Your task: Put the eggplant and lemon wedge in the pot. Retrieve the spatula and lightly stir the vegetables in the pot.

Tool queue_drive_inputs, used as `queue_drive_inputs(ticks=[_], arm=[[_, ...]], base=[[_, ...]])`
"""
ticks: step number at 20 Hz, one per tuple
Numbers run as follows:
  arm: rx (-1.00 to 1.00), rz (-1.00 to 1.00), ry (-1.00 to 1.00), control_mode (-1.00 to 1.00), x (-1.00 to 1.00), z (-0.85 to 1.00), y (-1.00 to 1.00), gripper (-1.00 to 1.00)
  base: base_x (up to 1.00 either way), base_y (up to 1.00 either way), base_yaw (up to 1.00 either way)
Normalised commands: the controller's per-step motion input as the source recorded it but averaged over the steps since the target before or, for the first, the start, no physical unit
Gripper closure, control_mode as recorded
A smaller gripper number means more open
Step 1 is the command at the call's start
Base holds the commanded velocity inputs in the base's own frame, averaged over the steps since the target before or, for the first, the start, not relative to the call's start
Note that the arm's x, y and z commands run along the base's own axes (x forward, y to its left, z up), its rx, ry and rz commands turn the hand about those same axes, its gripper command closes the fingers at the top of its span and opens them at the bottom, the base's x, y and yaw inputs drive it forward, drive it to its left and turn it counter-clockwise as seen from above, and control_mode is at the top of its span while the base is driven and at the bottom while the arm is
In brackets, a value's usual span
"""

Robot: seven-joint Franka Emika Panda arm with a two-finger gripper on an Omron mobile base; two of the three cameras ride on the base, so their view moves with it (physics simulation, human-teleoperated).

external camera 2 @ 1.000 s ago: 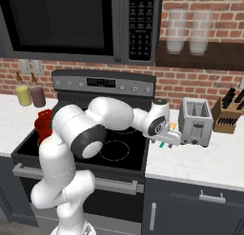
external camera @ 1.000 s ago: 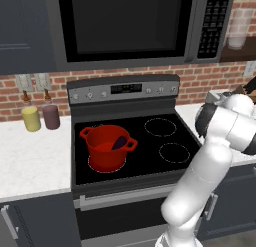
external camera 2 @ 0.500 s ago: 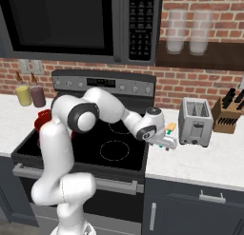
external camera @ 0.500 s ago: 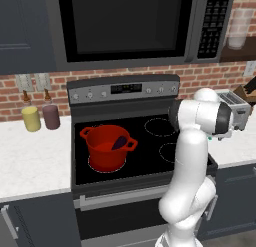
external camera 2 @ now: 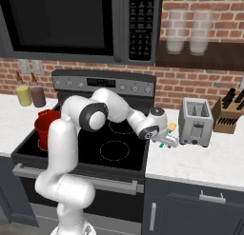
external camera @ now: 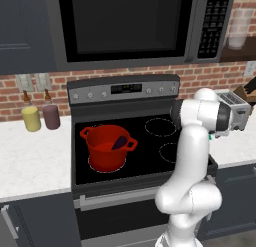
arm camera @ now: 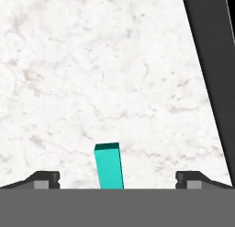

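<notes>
Teal spatula [arm camera: 109, 166] — one, two fingers [arm camera: 46, 178] spread wide — one red pot [external camera: 107, 147]

Eggplant [external camera: 119, 142] in red pot [external camera: 106, 150]; teal spatula [arm camera: 109, 166] on counter.

The eggplant [external camera: 119, 142] lies in the pot [external camera: 106, 149] (front-left burner).

Flanking base views (shared stove [external camera: 125, 141])
</notes>
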Motion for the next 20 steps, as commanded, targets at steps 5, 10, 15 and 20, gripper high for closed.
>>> queue_drive_inputs(ticks=[5, 10, 15, 20], arm=[[0.00, 0.00, 0.00, -1.00, 0.08, -0.23, -0.15, -1.00], [0.00, 0.02, 0.01, -1.00, 0.10, -0.54, 0.00, 1.00], [0.00, 0.03, 0.01, -1.00, 0.01, -0.60, 0.01, 1.00], [0.00, 0.03, 0.00, -1.00, 0.00, -0.46, 0.00, 1.00]], base=[[0.00, 0.00, 0.00], [0.00, 0.00, 0.00], [0.00, 0.00, 0.00], [0.00, 0.00, 0.00]])
